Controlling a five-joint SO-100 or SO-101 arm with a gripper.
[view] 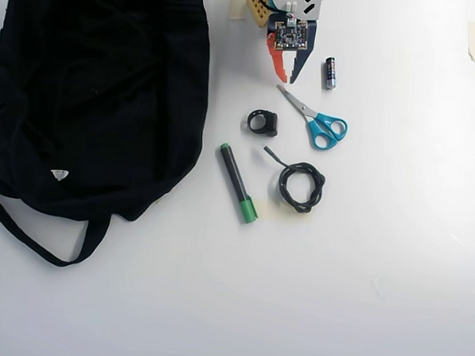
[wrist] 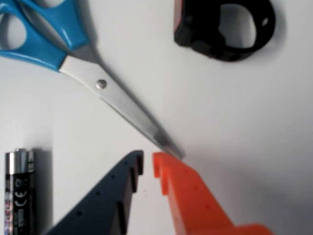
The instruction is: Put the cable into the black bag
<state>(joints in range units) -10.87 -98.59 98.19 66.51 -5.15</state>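
In the overhead view the pincer [view: 284, 75] sits at the top of the picture, tips pointing down the frame, its orange and dark fingers a narrow gap apart and holding nothing. The cable [view: 301, 186] lies well below it and slightly to the right, a small twisted coil flat on the white table [view: 391, 282], its short loose end trailing up and to the left. The scissors [view: 316, 121] lie between pincer and coil, so the reach probably has to pass over them. The black bag [view: 99, 91] fills the upper left, well apart from the coil.

The wrist view shows the fingertips [wrist: 138, 159] just beside the scissors' blade tip [wrist: 171, 147], with a battery [wrist: 19, 191] and a black ring-shaped piece [wrist: 227, 29], but neither cable nor bag.
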